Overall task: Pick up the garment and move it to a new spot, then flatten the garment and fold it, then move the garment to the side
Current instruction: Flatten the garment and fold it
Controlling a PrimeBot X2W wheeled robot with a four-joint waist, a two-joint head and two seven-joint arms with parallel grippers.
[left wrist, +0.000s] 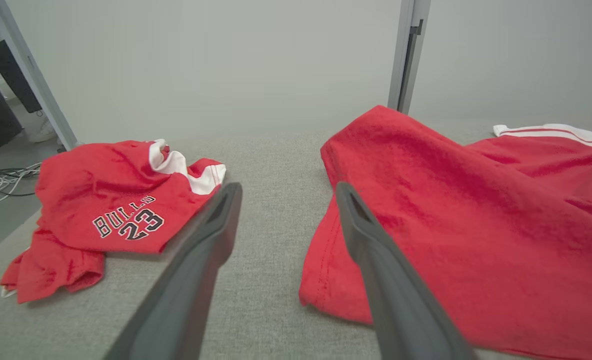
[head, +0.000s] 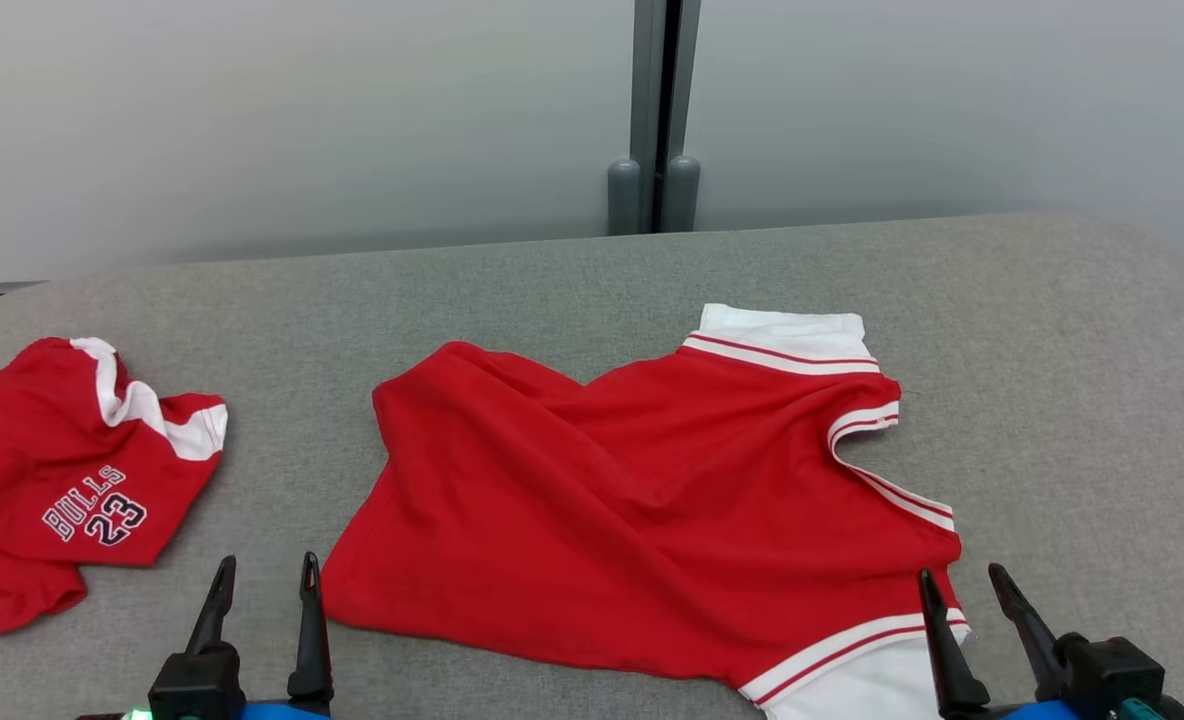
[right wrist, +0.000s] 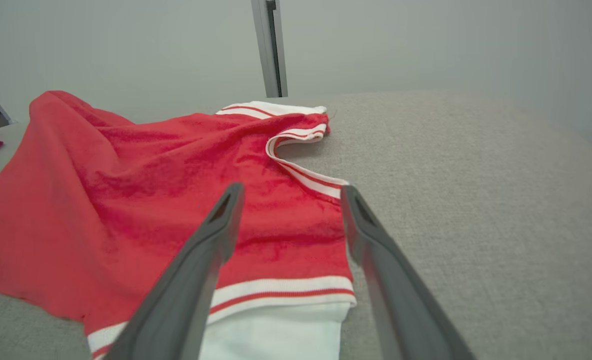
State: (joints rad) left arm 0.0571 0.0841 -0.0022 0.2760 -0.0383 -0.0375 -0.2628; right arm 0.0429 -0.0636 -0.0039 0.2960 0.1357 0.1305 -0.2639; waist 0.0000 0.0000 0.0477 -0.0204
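- Head view: we see a grey fabric table (head: 592,270) with rounded far corners, a pale wall (head: 252,120) behind and a grey post (head: 657,110) at mid-back.
- Garment (head: 652,500), red with white trim, lies rumpled mid-table, slightly right; its near right corner reaches our edge.
- Open table right of it and along the far edge.
- Jersey (head: 72,480), crumpled, sits at the left edge, apart from the garment.
- Left gripper (head: 267,562): fingers spread, empty, between jersey and garment.
- Right gripper (head: 960,573): fingers spread, empty, at the garment's near right corner.
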